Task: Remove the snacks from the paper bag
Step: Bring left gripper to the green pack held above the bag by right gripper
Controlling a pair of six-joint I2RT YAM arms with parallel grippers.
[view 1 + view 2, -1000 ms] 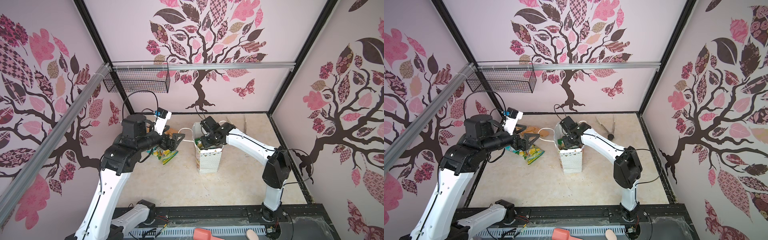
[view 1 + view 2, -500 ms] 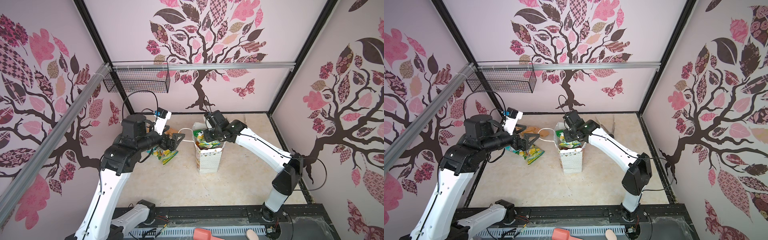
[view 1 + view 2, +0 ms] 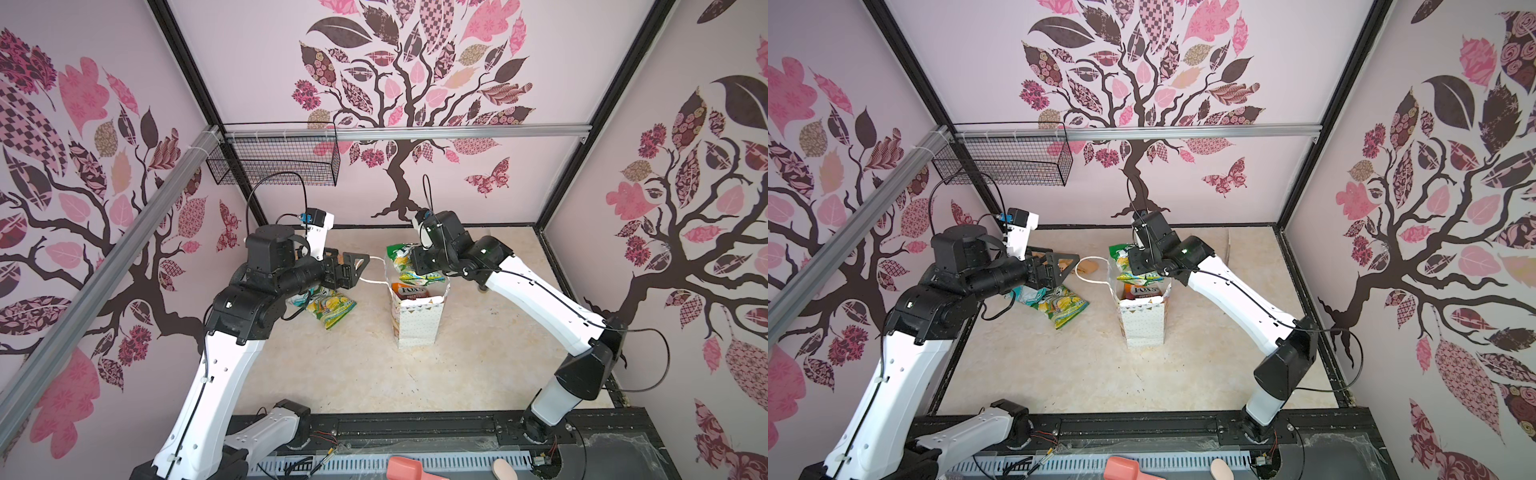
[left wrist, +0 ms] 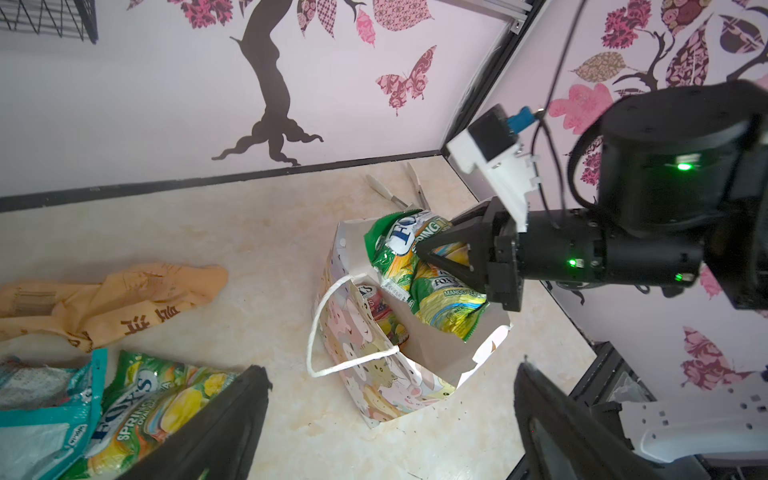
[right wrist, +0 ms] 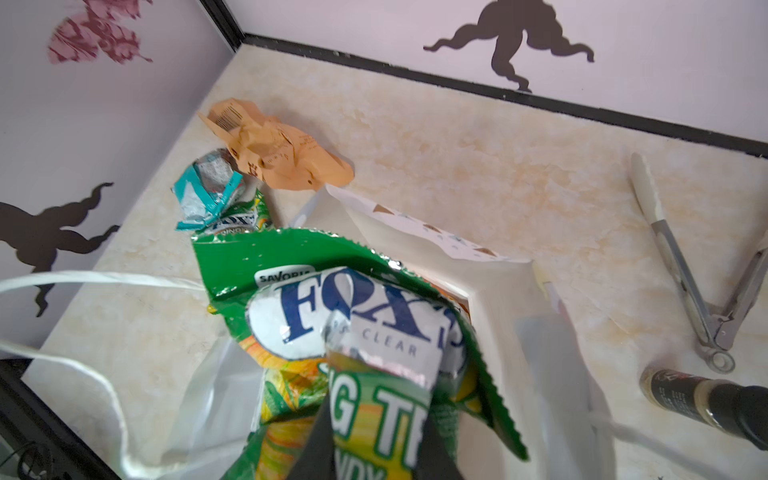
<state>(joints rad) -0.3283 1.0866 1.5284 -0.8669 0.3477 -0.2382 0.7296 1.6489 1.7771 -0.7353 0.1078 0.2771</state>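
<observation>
Clamped right gripper narrowly on green-and-yellow packet over paper bag; spread left gripper wide and empty

Bright, even, diffuse light. Shadows faint and soft, sitting close beneath arms and at base of paper bag on surface, so light falls from above. Both top views sharp; wide-angle lens bows frame posts toward edges. Right wrist view: green foil packet very close, its near part and bag wall blurred, far surface sharper; small glare on foil creases. Left wrist view: left end effector fingers dark, soft-edged.
</observation>
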